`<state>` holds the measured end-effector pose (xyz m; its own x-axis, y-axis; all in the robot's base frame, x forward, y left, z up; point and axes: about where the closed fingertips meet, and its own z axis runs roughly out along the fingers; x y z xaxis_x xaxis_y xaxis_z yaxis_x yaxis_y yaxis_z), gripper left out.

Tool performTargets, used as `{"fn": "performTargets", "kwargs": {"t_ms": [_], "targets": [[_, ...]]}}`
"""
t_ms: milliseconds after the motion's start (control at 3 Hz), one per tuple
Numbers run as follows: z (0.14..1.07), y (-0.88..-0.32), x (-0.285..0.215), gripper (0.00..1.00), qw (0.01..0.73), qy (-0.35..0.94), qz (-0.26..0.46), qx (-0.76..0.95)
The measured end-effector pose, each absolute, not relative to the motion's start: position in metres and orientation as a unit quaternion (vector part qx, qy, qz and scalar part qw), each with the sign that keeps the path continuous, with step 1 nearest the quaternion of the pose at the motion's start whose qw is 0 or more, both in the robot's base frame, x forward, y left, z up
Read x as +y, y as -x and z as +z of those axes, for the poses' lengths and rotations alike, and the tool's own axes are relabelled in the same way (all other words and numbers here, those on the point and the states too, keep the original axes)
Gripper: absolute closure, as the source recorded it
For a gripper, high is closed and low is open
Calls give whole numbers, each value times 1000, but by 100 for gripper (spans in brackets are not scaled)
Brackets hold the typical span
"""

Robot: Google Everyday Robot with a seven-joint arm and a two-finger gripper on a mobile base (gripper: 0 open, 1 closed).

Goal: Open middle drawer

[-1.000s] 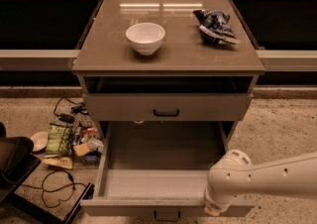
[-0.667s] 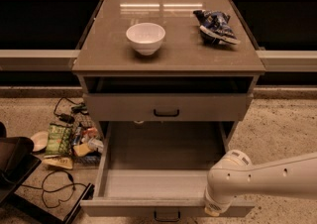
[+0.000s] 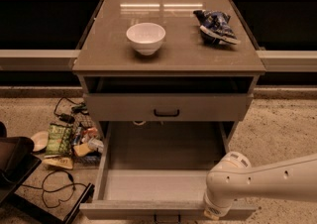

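You have the bowl left of centre on the cabinet's surface, with the bag to its right, nearer the back. Under the top drawer, the middle drawer stands pulled out. The end effector sits at that drawer's front edge, right of centre. Packets and a cable lie on the floor to the left of the cabinet.
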<state>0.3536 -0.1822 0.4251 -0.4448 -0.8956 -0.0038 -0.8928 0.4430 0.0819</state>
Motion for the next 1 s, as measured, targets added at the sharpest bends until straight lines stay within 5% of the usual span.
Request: {"fn": "performTargets", "kwargs": {"t_ms": [1000], "targets": [[433,-330,-179,100,38,-511,-44,-858]]}}
